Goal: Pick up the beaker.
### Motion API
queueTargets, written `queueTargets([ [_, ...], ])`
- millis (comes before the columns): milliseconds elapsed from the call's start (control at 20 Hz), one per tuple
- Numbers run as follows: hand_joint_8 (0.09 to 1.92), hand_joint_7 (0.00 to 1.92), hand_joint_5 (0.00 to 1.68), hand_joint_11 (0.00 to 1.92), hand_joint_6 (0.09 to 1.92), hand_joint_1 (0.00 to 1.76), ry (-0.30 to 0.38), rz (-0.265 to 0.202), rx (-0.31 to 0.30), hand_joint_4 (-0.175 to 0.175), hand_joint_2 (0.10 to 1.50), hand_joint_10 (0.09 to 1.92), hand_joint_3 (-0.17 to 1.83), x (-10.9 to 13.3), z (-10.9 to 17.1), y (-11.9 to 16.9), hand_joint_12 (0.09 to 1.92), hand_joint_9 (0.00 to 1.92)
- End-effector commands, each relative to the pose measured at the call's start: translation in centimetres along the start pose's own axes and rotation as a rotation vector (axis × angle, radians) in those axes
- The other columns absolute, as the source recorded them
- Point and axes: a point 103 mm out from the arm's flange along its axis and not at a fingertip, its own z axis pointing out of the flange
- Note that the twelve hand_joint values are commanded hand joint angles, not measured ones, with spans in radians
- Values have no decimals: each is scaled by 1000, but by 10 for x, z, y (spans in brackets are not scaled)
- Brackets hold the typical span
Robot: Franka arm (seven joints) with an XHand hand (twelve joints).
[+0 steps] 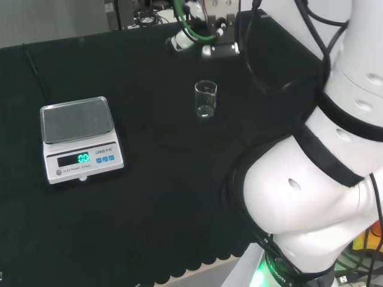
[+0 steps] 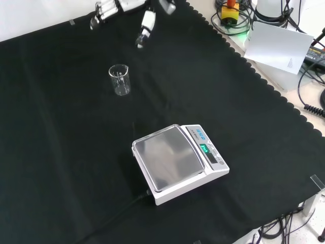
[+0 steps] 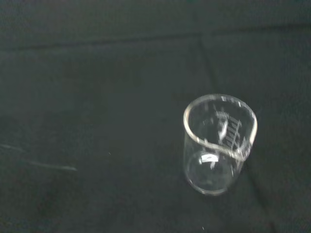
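Beaker (image 2: 120,80) upright mid-bench, nothing touching it. Hand (image 2: 144,28) hangs near far edge, fingers look relaxed, apart. Careful: clear glass, tips if your fingers clip rim.

Count: 1 clear glass beaker (image 1: 205,99) (image 2: 120,80) (image 3: 219,143), upright on the black cloth (image 1: 155,197) (image 2: 61,168). 1 digital scale (image 1: 79,139) (image 2: 177,161), approx. mid-cloth in front view. 1 robot hand (image 2: 144,26), fingers straight, at front view's top.
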Motion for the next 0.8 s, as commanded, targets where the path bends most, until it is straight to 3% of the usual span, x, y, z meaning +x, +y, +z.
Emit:
queueTargets([
  [50,459,0,48,0,87,537,38,29,10,15,732,805,197,-26,39,20,1422,96],
  [400,282,0,0,0,87,519,70,34,39,25,730,812,193,-23,78,17,1331,8],
  [800,248,0,0,0,87,506,87,31,93,27,725,812,187,-14,112,14,1309,0],
])
